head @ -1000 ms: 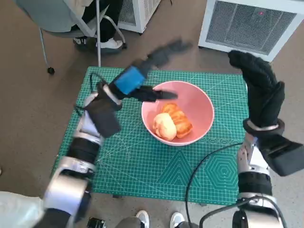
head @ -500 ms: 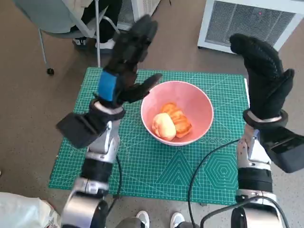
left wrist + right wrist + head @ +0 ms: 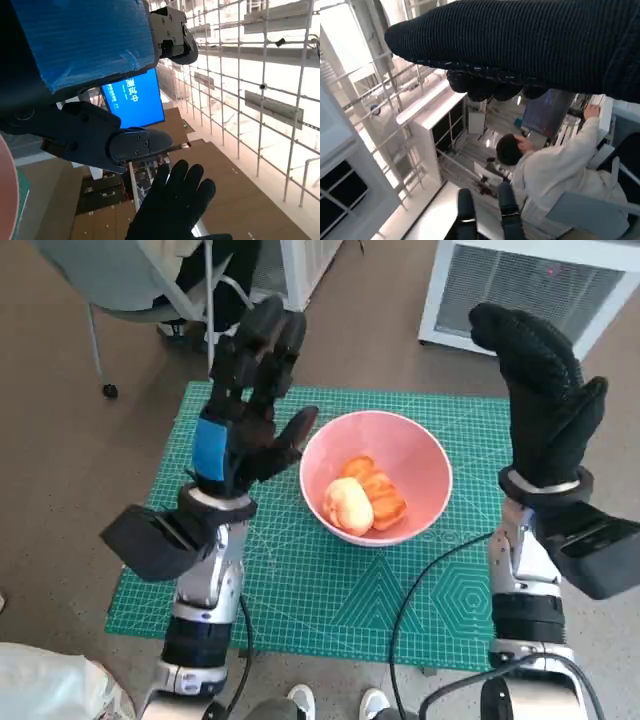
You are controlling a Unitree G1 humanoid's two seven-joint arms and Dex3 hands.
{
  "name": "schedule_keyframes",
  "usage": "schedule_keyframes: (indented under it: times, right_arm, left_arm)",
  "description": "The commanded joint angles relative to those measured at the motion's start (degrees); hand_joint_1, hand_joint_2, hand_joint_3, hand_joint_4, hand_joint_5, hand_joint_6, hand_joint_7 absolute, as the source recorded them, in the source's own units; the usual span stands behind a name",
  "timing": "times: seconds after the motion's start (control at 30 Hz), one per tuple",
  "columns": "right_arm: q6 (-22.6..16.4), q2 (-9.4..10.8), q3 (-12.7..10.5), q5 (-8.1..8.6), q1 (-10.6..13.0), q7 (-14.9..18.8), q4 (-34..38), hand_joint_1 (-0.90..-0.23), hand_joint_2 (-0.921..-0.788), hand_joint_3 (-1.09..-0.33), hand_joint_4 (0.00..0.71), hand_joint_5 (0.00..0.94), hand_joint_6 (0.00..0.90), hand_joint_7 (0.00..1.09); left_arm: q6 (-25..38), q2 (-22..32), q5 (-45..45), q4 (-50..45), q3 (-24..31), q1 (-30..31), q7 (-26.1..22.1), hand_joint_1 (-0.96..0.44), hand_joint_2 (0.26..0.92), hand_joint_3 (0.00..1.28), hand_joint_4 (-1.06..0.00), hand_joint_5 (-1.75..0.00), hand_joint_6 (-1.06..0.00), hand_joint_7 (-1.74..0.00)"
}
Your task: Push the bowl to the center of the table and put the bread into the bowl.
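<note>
A pink bowl (image 3: 420, 455) stands near the middle of the green cutting mat (image 3: 330, 580) on the table. Two pieces of golden bread (image 3: 362, 502) lie inside it. My left hand (image 3: 245, 410) is raised upright just left of the bowl, fingers spread, holding nothing. My right hand (image 3: 540, 390) is raised upright beyond the bowl's right side, fingers curved, empty. In the left wrist view the blue-taped back (image 3: 75, 40) fills one corner, and the gloved right hand (image 3: 175, 205) shows across from it with fingers apart. The right wrist view shows the glove (image 3: 520, 45) and the room beyond it.
A white grilled appliance (image 3: 530, 285) stands on the floor beyond the table's right side. A chair (image 3: 130, 285) with a seated person's feet is at the back left. A black cable (image 3: 420, 590) crosses the mat's front right. A person (image 3: 545, 165) sits in the right wrist view.
My left hand has swung up from reaching over the bowl's rim to standing upright beside the bowl. The right hand stays raised. Bowl and bread have not moved.
</note>
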Motion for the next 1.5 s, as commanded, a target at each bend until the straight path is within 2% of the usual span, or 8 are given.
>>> schedule_keyframes:
  times: [0.03,0.7,1.5]
  right_arm:
    - [0.75,-0.53,0.47,-1.01,1.02,0.32,-0.1,-0.586,-0.921,-0.764,0.368,0.004,0.254,0.31]
    - [-0.07,-0.91,0.64,-3.43,2.46,-1.14,-0.89,-0.605,-0.921,-0.761,0.368,0.002,0.227,0.32]
    - [-2.85,-0.52,0.58,-4.22,3.17,-1.25,2.42,-0.588,-0.921,-0.767,0.355,0.0,0.208,0.35]
  left_arm:
    - [-0.05,-0.45,0.61,-0.59,-0.39,0.45,-0.16,-0.47,0.921,0.42,-0.21,-0.01,0.0,-0.61]
    - [-0.78,-0.32,-0.01,0.43,0.61,-0.12,-1.18,-0.48,0.921,0.43,-0.21,-0.01,0.0,-0.66]
    - [-4.79,1.26,1.72,1.69,1.58,-0.69,-1.68,-0.47,0.921,0.42,-0.22,-0.01,0.0,-0.68]
